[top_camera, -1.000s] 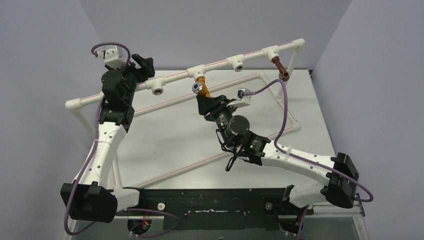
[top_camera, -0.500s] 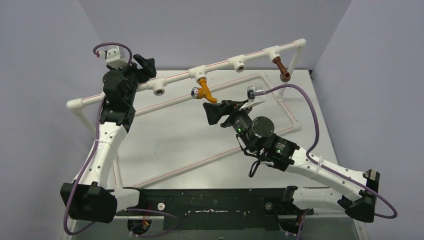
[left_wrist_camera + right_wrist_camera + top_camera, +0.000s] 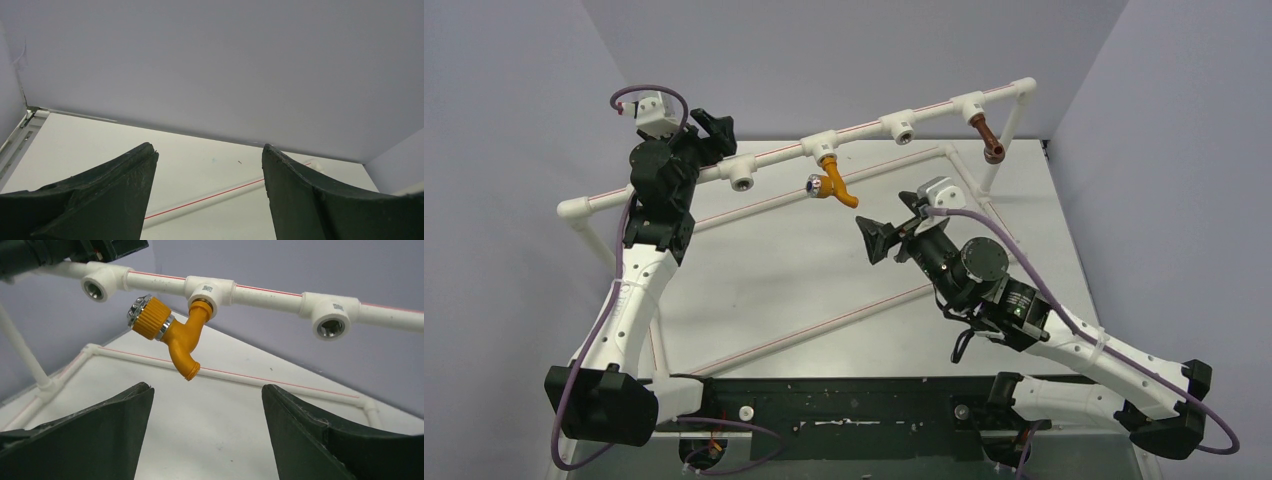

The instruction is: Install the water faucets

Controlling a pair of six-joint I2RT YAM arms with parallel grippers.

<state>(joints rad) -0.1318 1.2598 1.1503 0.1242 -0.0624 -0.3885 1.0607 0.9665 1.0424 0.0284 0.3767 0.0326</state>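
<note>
White table (image 3: 804,280): left and right jaws apart, empty; orange faucet (image 3: 175,335) hangs from pipe frame (image 3: 270,290).

I have the left arm reaching up at the far left, left gripper (image 3: 712,128) spread wide; the right gripper (image 3: 871,238) (also gaping) points left, mid-scene.
</note>
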